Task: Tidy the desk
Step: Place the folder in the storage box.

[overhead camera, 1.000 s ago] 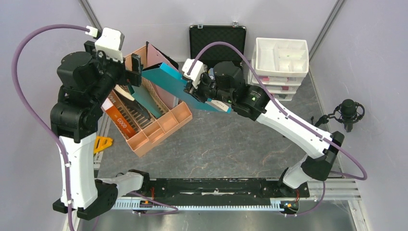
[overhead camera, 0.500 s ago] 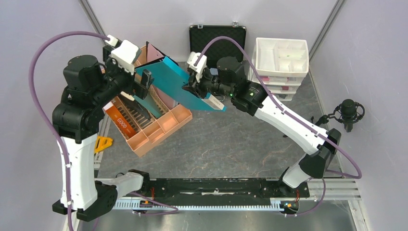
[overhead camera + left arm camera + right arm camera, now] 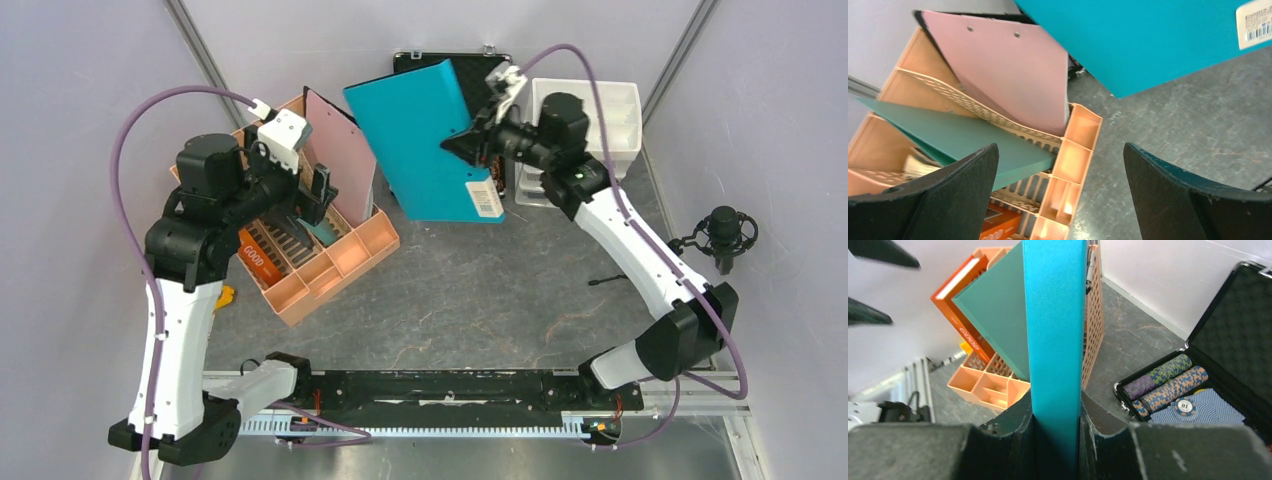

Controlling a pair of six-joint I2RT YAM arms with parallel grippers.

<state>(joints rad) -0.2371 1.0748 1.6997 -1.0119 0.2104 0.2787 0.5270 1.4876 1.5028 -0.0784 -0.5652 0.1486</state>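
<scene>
Right tool (image 3: 470, 147) is pinching the teal folder (image 3: 425, 135) by one edge, holding it tilted above the tabletop (image 3: 480, 290). The orange organizer (image 3: 345, 262) is lying to its left, under the spread left tool (image 3: 318, 195). A pink clipboard (image 3: 340, 150) is leaning between them, and the open black case (image 3: 1238, 325) is sitting behind.

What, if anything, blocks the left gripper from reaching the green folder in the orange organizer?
Probably nothing, so yes: the open left gripper hovers just over the green folder, and the right gripper holds the teal binder aside.
</scene>
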